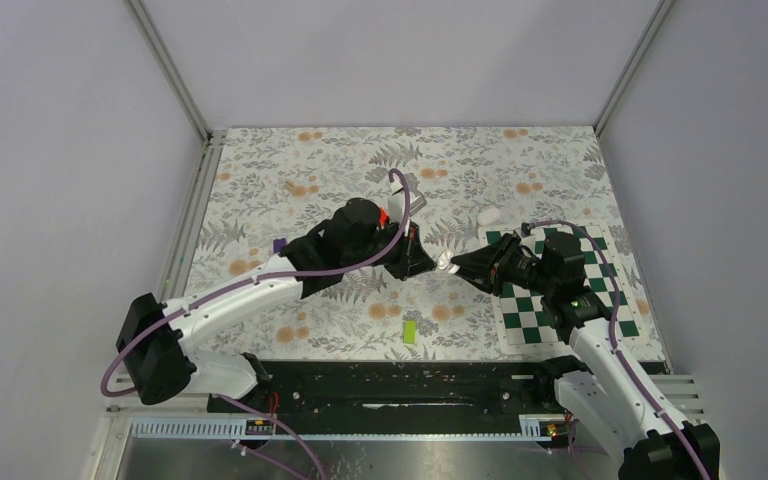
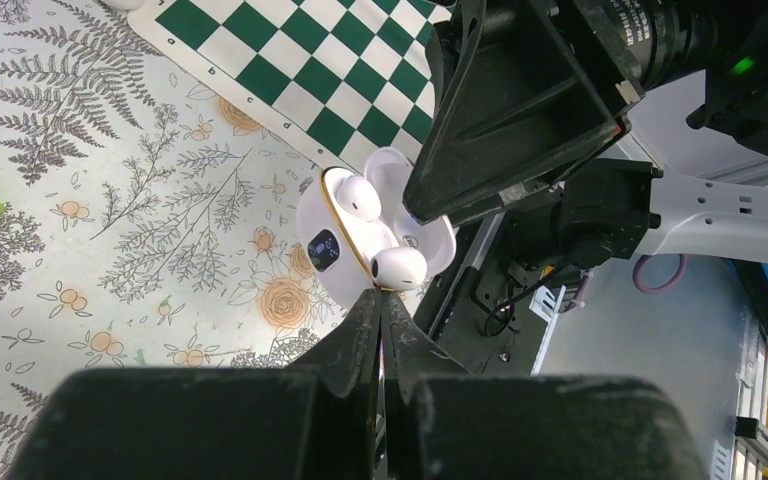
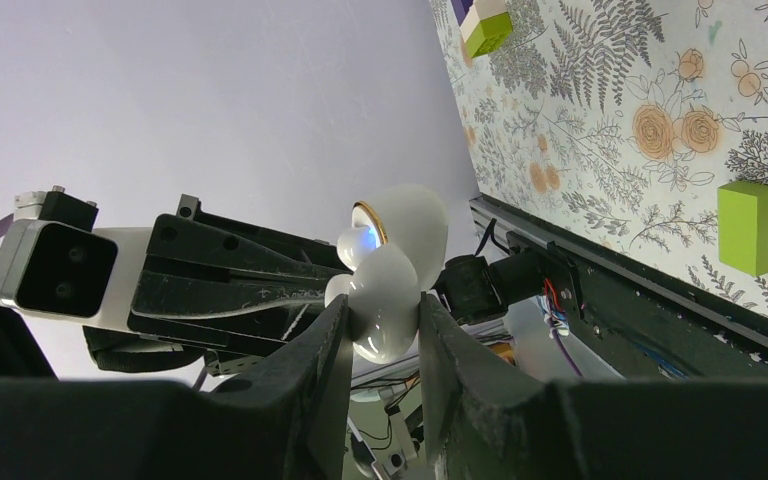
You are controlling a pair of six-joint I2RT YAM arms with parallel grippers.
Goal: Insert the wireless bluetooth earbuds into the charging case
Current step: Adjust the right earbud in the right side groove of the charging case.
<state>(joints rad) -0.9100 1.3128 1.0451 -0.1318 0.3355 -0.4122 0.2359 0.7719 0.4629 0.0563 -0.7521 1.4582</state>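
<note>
At the centre of the overhead view my two arms meet tip to tip above the floral table cover [image 1: 290, 160]. Between them is the charging case [image 2: 332, 240], held clear of the surface just left of the green-and-white checkered mat [image 1: 560, 300].

The right gripper [image 3: 382, 305] is clamped on the case, its two fingers squeezing the glossy white shell from both sides. In the left wrist view one of its dark fingers covers part of the raised lid [image 2: 395, 175]. The case stands open, with a gold rim around the lower half and a small dark display on its front.

Both earbuds sit in the case. The upper earbud [image 2: 360, 197] is near the middle of the left wrist frame, and the lower earbud [image 2: 398, 267] is just above my left gripper [image 2: 380, 305]. That gripper's jaws are pressed together, with only a hairline slit between them and nothing visible in it. Its tips reach the lower earbud's edge, but I cannot tell whether they touch it.

A lime-green block [image 1: 410, 331] lies on the cover at lower centre of the overhead view, near the front rail. A white rounded object [image 1: 488, 215] rests by the mat's upper left corner. A small stack of purple, white and green bricks [image 3: 482, 22] shows at the top of the right wrist frame.
</note>
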